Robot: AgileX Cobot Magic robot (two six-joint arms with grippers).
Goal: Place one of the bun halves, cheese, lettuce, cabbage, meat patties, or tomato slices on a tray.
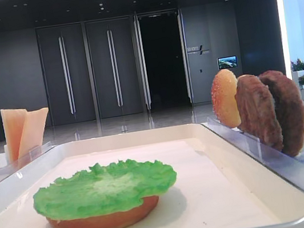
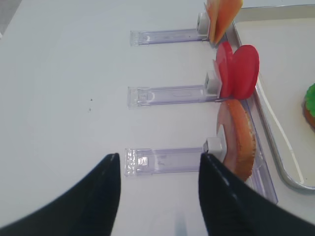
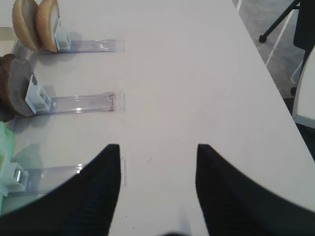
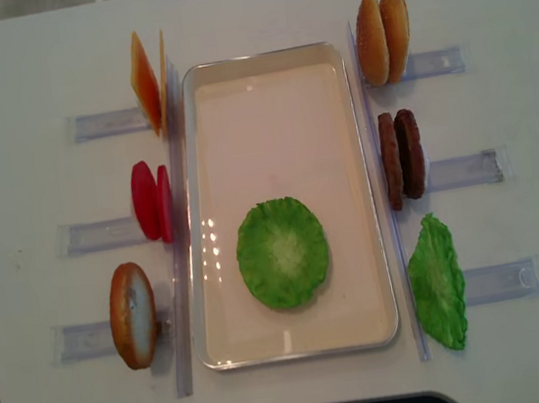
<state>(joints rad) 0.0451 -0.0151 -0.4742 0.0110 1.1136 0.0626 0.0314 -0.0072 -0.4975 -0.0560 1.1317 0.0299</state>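
Low exterior view: the tray (image 1: 250, 150) fills the foreground, its near rim cut off at the bottom edge. A lettuce leaf (image 1: 105, 188) lies on a bun half (image 1: 102, 220) left of the middle, with bare tray floor to its right and behind. The meat patties (image 1: 270, 111) stand on edge beyond the right rim. A wall sign in the background is too small to read.

Right wrist view: the right gripper (image 3: 157, 152) hangs over bare table (image 3: 197, 73), jaws spread, nothing between them.

Left wrist view: the left gripper (image 2: 158, 160) stands released above a clear holder (image 2: 165, 161); the tomato slices (image 2: 238, 71) stand near the tray rim.

Overhead view: the cheese (image 4: 149, 83) stands upper left; the grippers are hardly visible, perhaps a dark sliver at lower left.
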